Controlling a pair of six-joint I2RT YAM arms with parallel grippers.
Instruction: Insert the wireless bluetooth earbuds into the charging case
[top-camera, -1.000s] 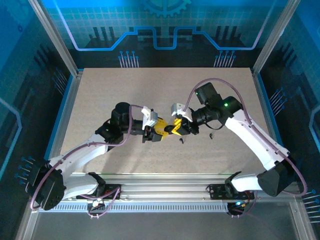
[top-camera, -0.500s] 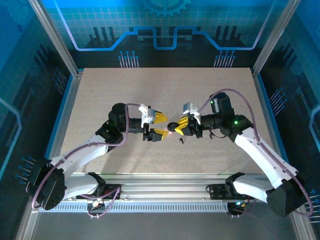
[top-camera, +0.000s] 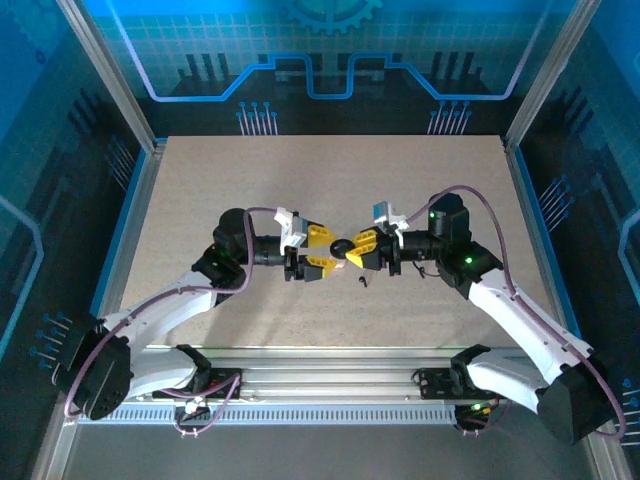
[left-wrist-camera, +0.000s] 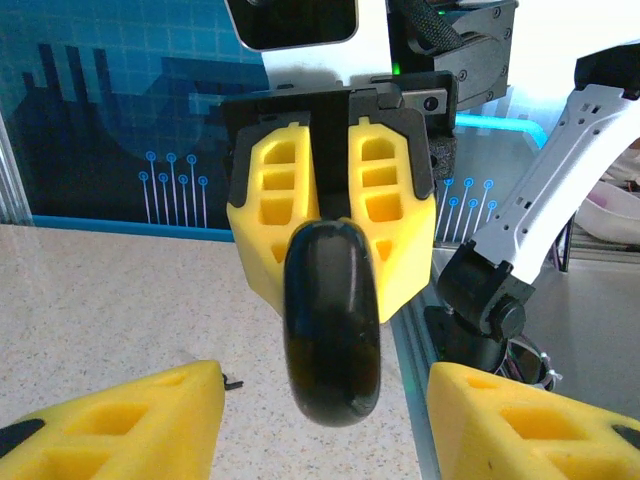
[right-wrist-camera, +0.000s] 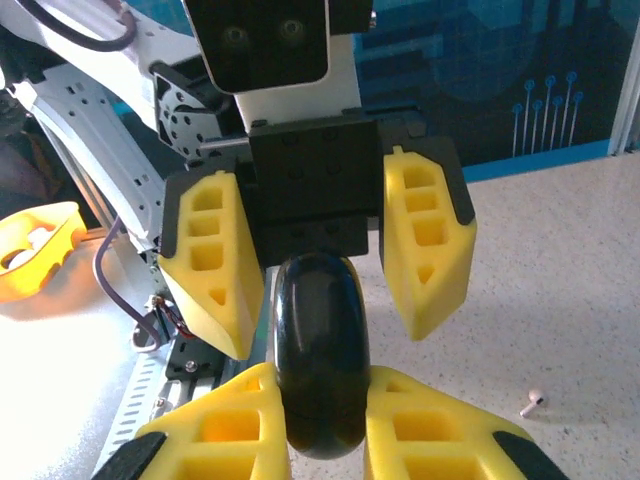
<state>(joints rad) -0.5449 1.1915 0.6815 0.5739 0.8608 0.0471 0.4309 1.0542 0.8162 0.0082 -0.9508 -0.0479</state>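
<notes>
- My right gripper (top-camera: 358, 250) is clamped on a black oval puck (right-wrist-camera: 318, 340), held mid-air between the spread fingers of my left gripper (top-camera: 326, 250).
- Two earbuds lie on the table (right-wrist-camera: 600, 300) below.
- This looks like a handover; next, my left must close squarely.

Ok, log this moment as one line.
right gripper: shut on disc | left gripper: open, facing disc | earbuds: loose on table

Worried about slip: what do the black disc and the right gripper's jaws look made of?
Black disc: likely hard plastic, glossy, smooth with soft highlights. Jaws of the right gripper: yellow, matte, probably printed plastic, with open rib cells.
</notes>
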